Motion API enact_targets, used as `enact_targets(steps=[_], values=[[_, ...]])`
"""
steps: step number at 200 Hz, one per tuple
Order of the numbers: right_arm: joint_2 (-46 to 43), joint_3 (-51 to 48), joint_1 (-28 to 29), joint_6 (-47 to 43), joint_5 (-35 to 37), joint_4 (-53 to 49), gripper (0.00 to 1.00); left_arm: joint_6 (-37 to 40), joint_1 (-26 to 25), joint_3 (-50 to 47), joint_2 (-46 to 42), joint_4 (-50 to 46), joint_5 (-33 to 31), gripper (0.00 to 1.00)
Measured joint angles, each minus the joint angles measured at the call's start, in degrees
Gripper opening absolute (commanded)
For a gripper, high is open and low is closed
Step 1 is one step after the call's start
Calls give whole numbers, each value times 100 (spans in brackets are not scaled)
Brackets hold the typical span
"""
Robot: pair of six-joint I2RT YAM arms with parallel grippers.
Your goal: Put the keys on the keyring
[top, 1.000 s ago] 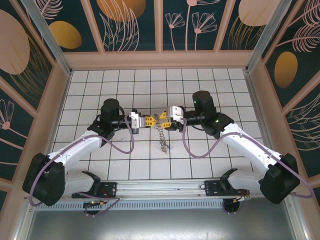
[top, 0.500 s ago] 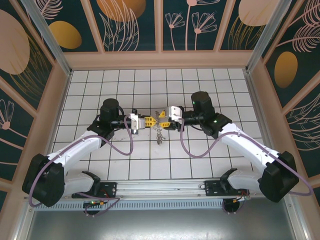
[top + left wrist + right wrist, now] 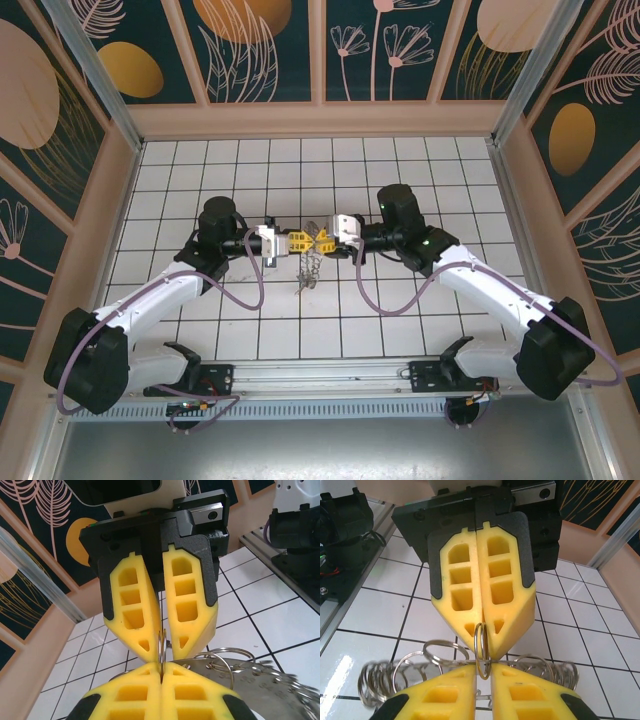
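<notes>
the left gripper [image 3: 161,667], clenched on one thin loop of the keyring [image 3: 265,675], meets the right gripper [image 3: 162,647] tip to tip above the table [image 3: 280,625]. whether the right jaws bite that loop cannot be told. a pull apart could slip the loop free and drop the slack chain.

Two arms on show here: left arm [image 3: 150,300] and right arm [image 3: 500,290], both in smooth white shells with chunky black joints [image 3: 218,218]. A greyish-purple cable [image 3: 243,300] loops off each one. There's a tiny green light [image 3: 432,240] on the right arm. Up close, the jaws are bright yellow and wedge-tipped, with rows of rectangular pockets. They sit in black backing plates [image 3: 207,555], with a silver screw [image 3: 216,515] behind.
</notes>
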Motion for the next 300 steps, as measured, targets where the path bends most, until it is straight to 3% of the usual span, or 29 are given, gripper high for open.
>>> enact_targets(steps=[21,60,83,224,251,280,300], values=[[0,0,2,13,37,35,0,-48,0,0,0,24,15,0],[-7,-46,4,22,109,197,0,-179,7,0,0,79,-24,0],[-109,-293,11,136,153,595,0,-256,2,0,0,81,-42,14],[-378,-1215,109,1147,304,2441,0,-721,-24,70,0,339,107,22],[-413,-1349,116,1290,361,2736,0,-800,-22,122,52,365,170,19],[-420,-1515,116,1488,422,3110,0,-868,-20,151,116,400,302,0],[-420,-1526,116,1526,446,3132,0,-844,-2,173,136,396,345,0]])
